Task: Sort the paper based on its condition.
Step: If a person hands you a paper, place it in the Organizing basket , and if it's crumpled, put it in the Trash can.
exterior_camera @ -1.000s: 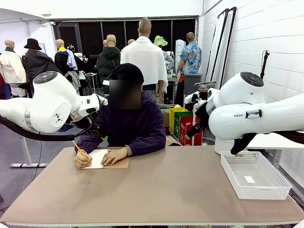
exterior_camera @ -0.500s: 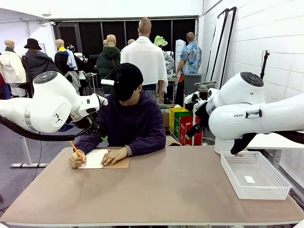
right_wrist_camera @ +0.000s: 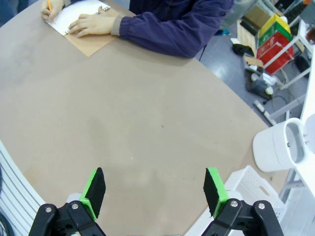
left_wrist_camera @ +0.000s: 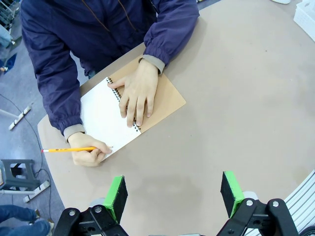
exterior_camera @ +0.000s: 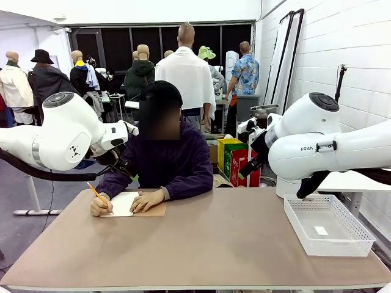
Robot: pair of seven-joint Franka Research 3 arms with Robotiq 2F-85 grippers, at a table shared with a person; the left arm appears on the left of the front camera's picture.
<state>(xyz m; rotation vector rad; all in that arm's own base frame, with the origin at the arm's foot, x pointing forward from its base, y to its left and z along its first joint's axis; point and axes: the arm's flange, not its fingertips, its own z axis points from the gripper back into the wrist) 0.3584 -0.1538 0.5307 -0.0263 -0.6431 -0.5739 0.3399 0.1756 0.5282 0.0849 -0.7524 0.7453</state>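
The loose paper is in the white mesh basket. At the table's far left a person writes with a yellow pencil (exterior_camera: 96, 193) (left_wrist_camera: 66, 149) on the white page (exterior_camera: 124, 203) (left_wrist_camera: 103, 115) (right_wrist_camera: 81, 12) of a spiral-bound notebook. It lies open on its brown cover (left_wrist_camera: 167, 96), and the person's other hand (left_wrist_camera: 138, 93) rests flat on it. My left gripper (left_wrist_camera: 172, 196) hangs open high above the table, nearer to me than the notebook. My right gripper (right_wrist_camera: 153, 194) is open too, above the bare middle of the table, holding nothing.
A white mesh basket (exterior_camera: 354, 241) (right_wrist_camera: 246, 182) stands at the table's right edge with a small white slip (exterior_camera: 321, 231) on its bottom. Both white arm bodies hang raised at the left and right of the brown table (exterior_camera: 201, 244). The person sits at the far side.
The person's writing hand and pencil shifted slightly over the page. Neither arm has moved.
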